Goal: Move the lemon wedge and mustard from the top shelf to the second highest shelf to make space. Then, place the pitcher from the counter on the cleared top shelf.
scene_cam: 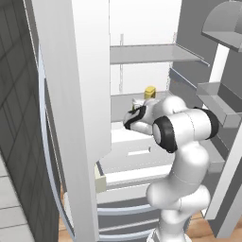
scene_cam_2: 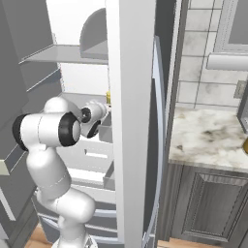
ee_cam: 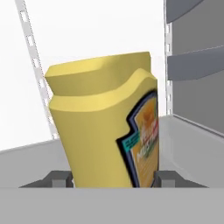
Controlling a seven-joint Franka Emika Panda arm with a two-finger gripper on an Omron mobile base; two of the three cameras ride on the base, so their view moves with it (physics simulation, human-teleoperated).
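Here we have the 2-finger gripper [ee_cam: 113, 179] reached into the open fridge, its dark fingertips [ee_cam: 59, 178] standing on either side of the squat yellow mustard bottle [ee_cam: 105, 127] with the red-and-green label. The jaws look open around its base, so we judge it not grasped, though actual pad contact is hidden at the bottom edge of the hand view. From the left base view the mustard [scene_cam: 150, 91] sits at the lower of the 2 thin grey shelf plates [scene_cam: 124, 99], with the bare upper plate [scene_cam: 151, 53] above it. The bottle leans slightly. If we grasp it, we should set it down upright, well back from the shelf's front edge, let go only once it rests flat, then back straight out.
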